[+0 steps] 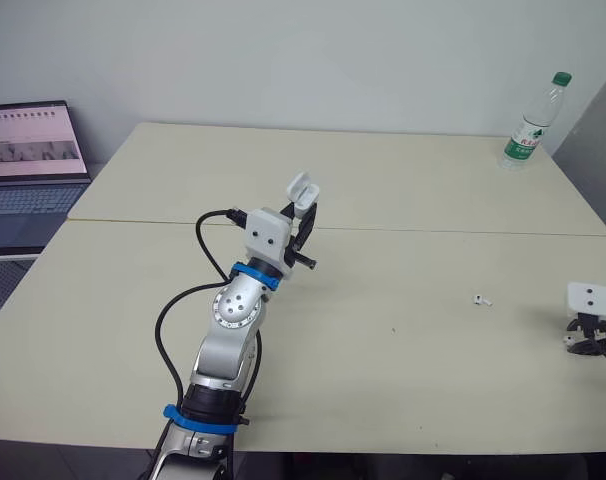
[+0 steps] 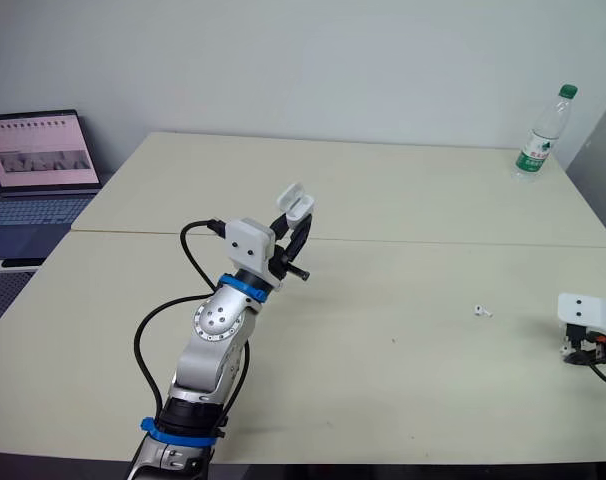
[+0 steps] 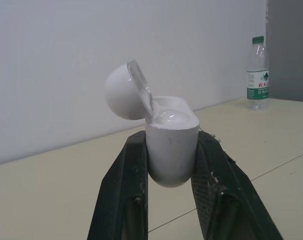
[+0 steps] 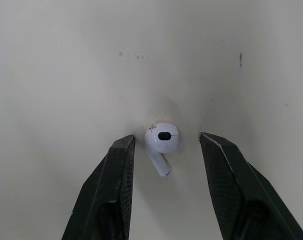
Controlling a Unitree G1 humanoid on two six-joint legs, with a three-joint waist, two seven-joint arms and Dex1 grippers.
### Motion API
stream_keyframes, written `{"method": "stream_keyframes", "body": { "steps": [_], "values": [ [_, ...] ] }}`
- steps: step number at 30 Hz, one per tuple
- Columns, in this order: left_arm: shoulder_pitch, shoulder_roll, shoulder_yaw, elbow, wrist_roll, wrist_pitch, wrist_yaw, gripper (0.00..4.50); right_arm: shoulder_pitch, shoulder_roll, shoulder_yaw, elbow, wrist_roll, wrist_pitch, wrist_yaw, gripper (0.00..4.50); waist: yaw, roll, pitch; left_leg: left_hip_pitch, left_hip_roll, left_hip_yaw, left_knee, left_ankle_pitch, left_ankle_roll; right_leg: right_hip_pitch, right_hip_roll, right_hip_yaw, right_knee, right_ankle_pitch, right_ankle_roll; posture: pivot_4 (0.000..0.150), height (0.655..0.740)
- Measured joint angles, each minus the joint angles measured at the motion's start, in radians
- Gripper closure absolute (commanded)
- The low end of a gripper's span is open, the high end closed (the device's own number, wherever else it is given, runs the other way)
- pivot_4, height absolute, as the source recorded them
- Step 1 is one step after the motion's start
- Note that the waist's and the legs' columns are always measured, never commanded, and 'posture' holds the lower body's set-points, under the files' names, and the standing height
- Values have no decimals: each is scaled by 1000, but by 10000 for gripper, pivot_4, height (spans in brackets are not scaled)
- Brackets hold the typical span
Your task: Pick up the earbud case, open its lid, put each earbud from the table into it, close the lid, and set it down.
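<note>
Small glossy white earbud case (image 3: 171, 150): held raised over the left-centre of the pale counter (image 1: 403, 380), lid hinged open, body clamped in the jaws of the left gripper (image 1: 305, 222). White stemmed earbud (image 4: 161, 145): lying near the counter's right edge between the spread, empty jaws of the right gripper (image 4: 166, 138); a second white earbud (image 1: 481, 299) lies apart, right of centre. Pickup of the first earbud is judged in hand; closure on it, then carriage to the case, is called for.

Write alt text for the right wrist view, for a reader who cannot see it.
A single white earbud lies on the pale table, centred in the gap between the two black fingers of the right end effector. The fingers are open and stand apart from the earbud on either side, not touching it.
</note>
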Motion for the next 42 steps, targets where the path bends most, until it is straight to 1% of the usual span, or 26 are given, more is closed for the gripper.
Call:
{"method": "stream_keyframes", "body": {
  "steps": [3, 4, 6, 7, 9, 17, 19, 21, 23, 25, 27, 29, 31, 34, 36, 42],
  "values": [
    [1, 1, 0, -2, 0, 1, 1, 37313, -6, 3, 1, 2, -8, 0, 3, 24204, 0, 0, 0, 0, 0, 0, 0, 0, 0, 0, 0, 0, 0, 0, 0, 1500, 7400],
    [1, 1, 0, -2, 0, 2, 1, 37313, -7, 4, 1, 3, -9, 0, 4, 25894, 0, 0, 0, 0, 0, 0, 0, 0, 0, 0, 0, 0, 0, 0, 0, 1500, 7400],
    [1, 3, 0, -2, 0, 2, 1, 37313, -8, 6, 1, 4, -9, 1, 11, 30189, 0, 0, 0, 0, 0, 0, 0, 0, 0, 0, 0, 0, 0, 0, 0, 1500, 7400],
    [1, 4, 0, -2, 0, 3, 2, 37313, -8, 7, 1, 4, -9, 1, 15, 34084, -1, 0, 0, 0, 0, 0, 0, 0, 0, 0, 0, 0, 0, 0, 0, 1500, 7400],
    [1, 4, 0, -2, 0, 3, 2, 37313, -10, 10, 1, 4, -9, 1, 18, 40461, -1, -1, 0, 0, 0, 1, 0, 0, 0, 0, 0, 1, 0, 0, 1, 1500, 7400],
    [1, 2, 0, -2, 0, 4, 4, 37313, -19, 20, -1, -8, -8, 30, 23, 40791, -4, -1, 0, 1, 1, 1, 0, 0, 0, 0, 0, 1, 0, 1, 1, 1500, 7400],
    [1, 2, 0, -2, 0, 4, 4, 37313, -14, 31, -13, -50, 15, 82, 48, 40791, -6, 0, 0, 1, 1, 1, 0, 0, 0, 0, 0, 1, 0, 1, 1, 1500, 7400],
    [2, 3, 0, -2, -1, 3, 2, 37313, -4, 62, -31, -151, 76, 175, 86, 40791, -10, 0, 0, 2, 2, 1, 0, 0, 0, 0, 1, 1, 0, 1, 1, 1500, 7400],
    [2, 3, -1, -1, -3, 3, -2, 37313, -11, 135, -57, -320, 177, 349, 107, 40791, -15, 0, -1, 2, 2, 0, -1, 0, 0, 0, 2, 1, 1, 1, 0, 1500, 7400],
    [2, 2, 1, 1, -14, 3, -5, 37313, -72, 262, -94, -506, 311, 596, 69, 40791, -19, 2, -1, 1, 3, -2, -1, 0, 0, -2, 3, 1, 2, 1, 0, 1500, 7400],
    [1, -3, 1, 4, -25, 4, -8, 37313, -167, 386, -146, -648, 433, 830, -21, 40791, -15, 4, -1, -1, 2, -3, -1, 0, 0, -3, 3, -1, 2, 1, -1, 1500, 7400],
    [0, 1, 6, 9, -33, 4, -16, 37313, -263, 499, -229, -762, 539, 1018, -142, 40791, -2, 4, -1, -4, 2, -6, 0, 0, -1, -3, 2, -4, 1, 1, -1, 1500, 7400],
    [-1, 10, 23, 19, -39, 4, -23, 37313, -329, 632, -306, -851, 607, 1112, -274, 40791, 7, 4, -1, -6, 1, -8, 0, 0, -1, -4, 1, -6, 0, 1, -1, 1500, 7400],
    [-10, 14, 38, 27, -45, 4, -25, 37313, -347, 863, -367, -931, 658, 1153, -500, 40791, 20, 4, -1, -8, -1, -7, 0, 0, 0, -4, -2, -6, 0, 1, -1, 1500, 7400],
    [-21, 11, 38, 30, -46, 5, -25, 37313, -332, 969, -362, -947, 657, 1124, -619, 40791, 26, 4, -1, -9, -2, -6, 0, 0, 0, -5, -5, -6, 0, 1, -1, 1500, 7400],
    [-38, 5, 32, 30, -45, 19, -26, 37313, -282, 1111, -300, -955, 608, 966, -824, 40791, 20, 4, -1, -8, -2, -5, 0, 0, 0, -6, -5, -7, 0, 1, 0, 1500, 7400]
  ]
}}
